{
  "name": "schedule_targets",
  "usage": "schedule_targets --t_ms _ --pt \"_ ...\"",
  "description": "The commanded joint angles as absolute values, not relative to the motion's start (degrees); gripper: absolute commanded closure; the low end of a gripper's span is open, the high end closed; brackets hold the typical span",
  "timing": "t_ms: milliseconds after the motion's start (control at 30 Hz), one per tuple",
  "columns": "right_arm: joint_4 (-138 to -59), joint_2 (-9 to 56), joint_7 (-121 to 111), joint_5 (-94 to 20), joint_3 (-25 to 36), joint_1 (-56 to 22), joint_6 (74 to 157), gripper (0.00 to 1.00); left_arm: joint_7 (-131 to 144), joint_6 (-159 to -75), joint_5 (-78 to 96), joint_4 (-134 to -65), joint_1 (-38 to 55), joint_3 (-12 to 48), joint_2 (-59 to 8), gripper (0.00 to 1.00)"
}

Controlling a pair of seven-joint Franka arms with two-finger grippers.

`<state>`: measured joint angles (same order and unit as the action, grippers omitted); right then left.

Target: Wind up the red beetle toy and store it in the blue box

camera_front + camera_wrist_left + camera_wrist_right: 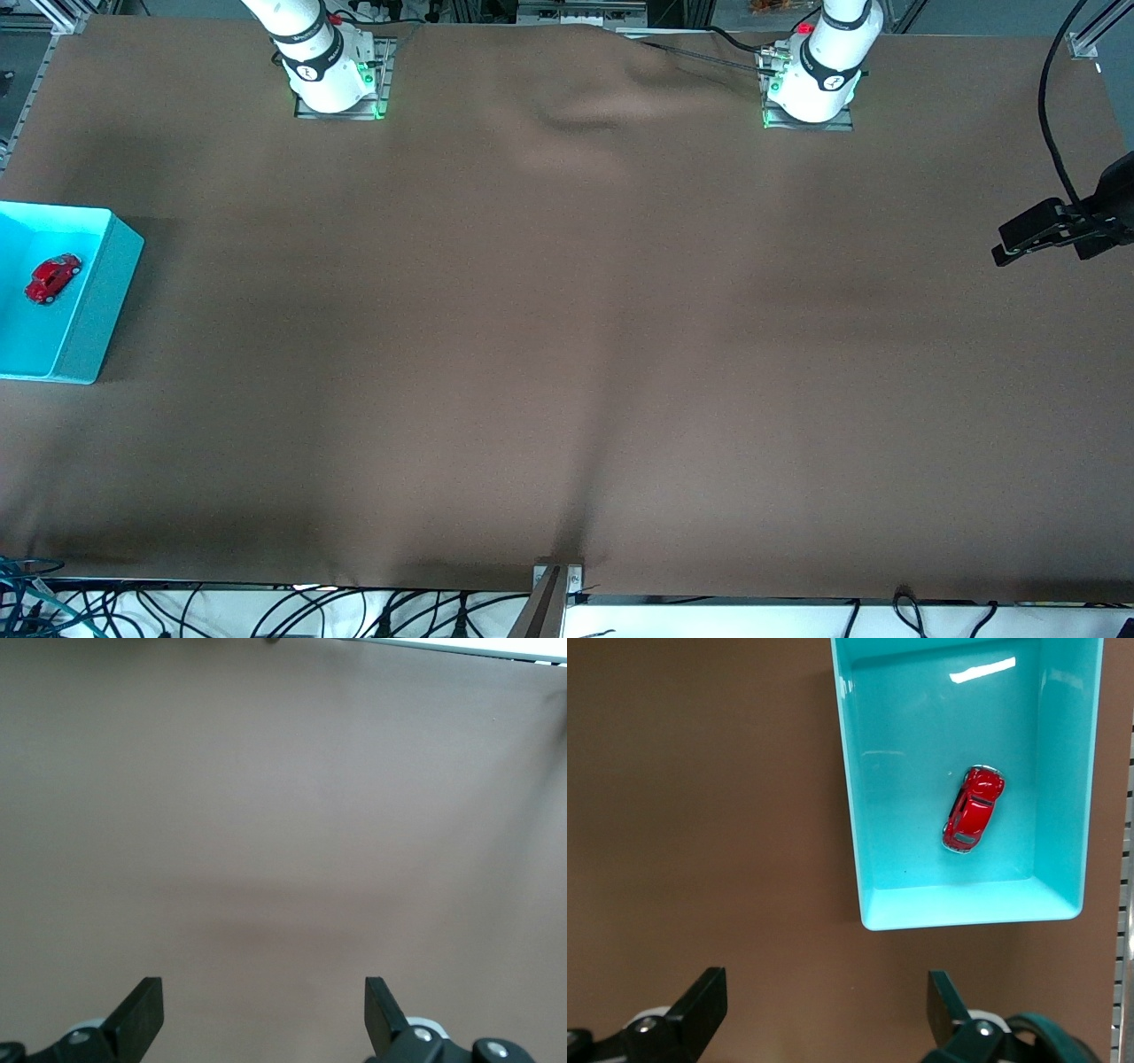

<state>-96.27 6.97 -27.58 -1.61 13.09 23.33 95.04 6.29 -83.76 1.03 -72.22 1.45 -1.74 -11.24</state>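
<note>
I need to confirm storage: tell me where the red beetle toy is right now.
The red beetle toy lies on the floor of the blue box, at the right arm's end of the table; the right wrist view shows it there too, clear of the walls.

No words, labels, brand names or numbers can be read anywhere. The only marks are dark grey bands on the two white arm bases, and any emblems on them are too small to make out.
</note>
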Motion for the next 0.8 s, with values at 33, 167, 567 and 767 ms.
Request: schedule_targets --t_ms 33,167,567,767 --pt "-97.2 3.6 -27.3 -0.5 13.4 21.0 92.2 0.0 5.7 -83.4 2.1 -72.5 1.5 -2.0 -10.9 0.0" --pt "-97.2 1.9 -22.6 1.2 14.4 17.8 90.9 0.0 5.7 -83.4 2.1 -72.5 1.5 -2.0 -10.9 0.0" --pt "-96.5 -2.5 -15.3 5.3 10.9 13.2 83.5 0.0 5.7 -83.4 2.0 -72.5 1.5 -2.0 -10.9 0.0" --pt "-96.4 -4.0 -9.6 5.3 7.9 12.0 80.6 0.0 5.7 -83.4 2.0 -72.5 1.5 -2.0 -10.9 0.0"
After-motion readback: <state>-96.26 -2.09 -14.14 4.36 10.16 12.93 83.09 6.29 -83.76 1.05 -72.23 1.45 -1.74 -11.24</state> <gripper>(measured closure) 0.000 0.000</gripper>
